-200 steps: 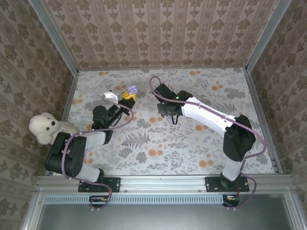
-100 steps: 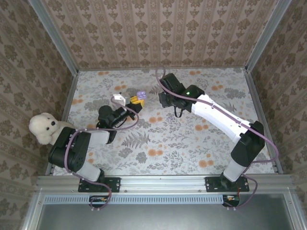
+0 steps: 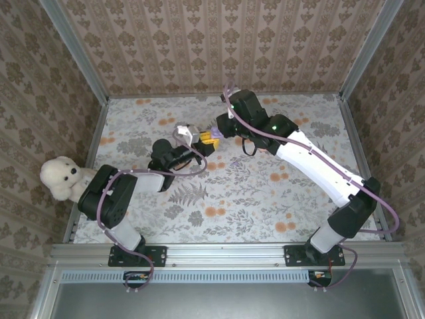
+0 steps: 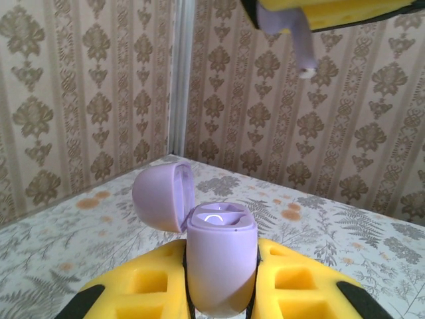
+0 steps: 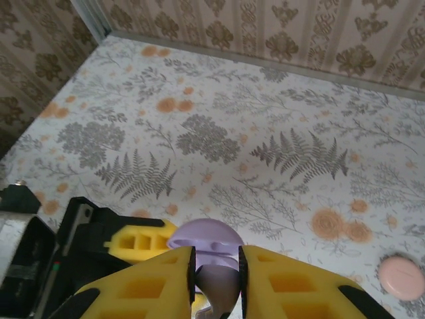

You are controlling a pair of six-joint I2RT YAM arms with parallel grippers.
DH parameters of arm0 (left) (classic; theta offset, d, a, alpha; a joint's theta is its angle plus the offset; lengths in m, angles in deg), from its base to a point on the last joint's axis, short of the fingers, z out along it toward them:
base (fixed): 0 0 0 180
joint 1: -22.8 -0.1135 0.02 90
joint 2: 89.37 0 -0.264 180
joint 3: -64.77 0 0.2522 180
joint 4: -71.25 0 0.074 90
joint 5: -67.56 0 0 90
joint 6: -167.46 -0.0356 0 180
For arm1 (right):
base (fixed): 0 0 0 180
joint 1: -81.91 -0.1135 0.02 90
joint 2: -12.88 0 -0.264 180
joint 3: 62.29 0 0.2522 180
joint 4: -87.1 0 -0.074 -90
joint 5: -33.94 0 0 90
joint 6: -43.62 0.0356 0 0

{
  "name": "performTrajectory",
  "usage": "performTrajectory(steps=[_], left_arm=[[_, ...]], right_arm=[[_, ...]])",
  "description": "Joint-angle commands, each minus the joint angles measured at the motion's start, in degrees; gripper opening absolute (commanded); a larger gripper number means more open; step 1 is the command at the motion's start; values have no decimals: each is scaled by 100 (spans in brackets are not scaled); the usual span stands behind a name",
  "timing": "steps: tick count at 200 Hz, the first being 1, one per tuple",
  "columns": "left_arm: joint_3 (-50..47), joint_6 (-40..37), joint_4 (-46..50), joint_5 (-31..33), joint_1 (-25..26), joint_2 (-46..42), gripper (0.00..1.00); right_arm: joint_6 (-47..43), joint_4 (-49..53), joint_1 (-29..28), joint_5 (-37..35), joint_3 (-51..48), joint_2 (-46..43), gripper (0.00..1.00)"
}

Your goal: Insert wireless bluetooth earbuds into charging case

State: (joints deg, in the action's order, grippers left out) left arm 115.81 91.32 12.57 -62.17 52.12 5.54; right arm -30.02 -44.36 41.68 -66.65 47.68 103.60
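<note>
Lilac plastic marks both pieces of the task. We see the charging case [image 4: 221,262] standing upright, clamped between the yellow fingers of the left claw [image 3: 207,141]. Its lid [image 4: 164,197] is swung open to one side and a shiny hollow shows in its top. Above it, and a little to the right in the left wrist view, the earbud [image 4: 297,36] hangs stem down, pinched between the yellow fingers of the right claw [image 5: 218,276]. Bud and case are near but apart, both held above the flowered table [image 3: 265,199], toward its far middle.

We judge the step in hand to be lowering the bud into its hollow. To do it well, the right claw should first slide sideways until the stem sits straight over the hollow. It should then descend slowly, stem vertical and clear of the open lid, with the case held steady. It should release only once the bud seats.

A pink disc [image 5: 401,276] lies on the table, and a toy bear [image 3: 61,178] sits at the left edge.
</note>
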Motion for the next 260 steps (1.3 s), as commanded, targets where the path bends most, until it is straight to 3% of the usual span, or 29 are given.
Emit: performTrajectory(steps=[1,260], left_arm=[[299,-166,-167,-141,45,95,0],[760,-243,-151,-374,73,142,0]], right_arm=[[-180,-451,24,241,-196,-313,26],[-197,-815,182,480,-585,-153,26]])
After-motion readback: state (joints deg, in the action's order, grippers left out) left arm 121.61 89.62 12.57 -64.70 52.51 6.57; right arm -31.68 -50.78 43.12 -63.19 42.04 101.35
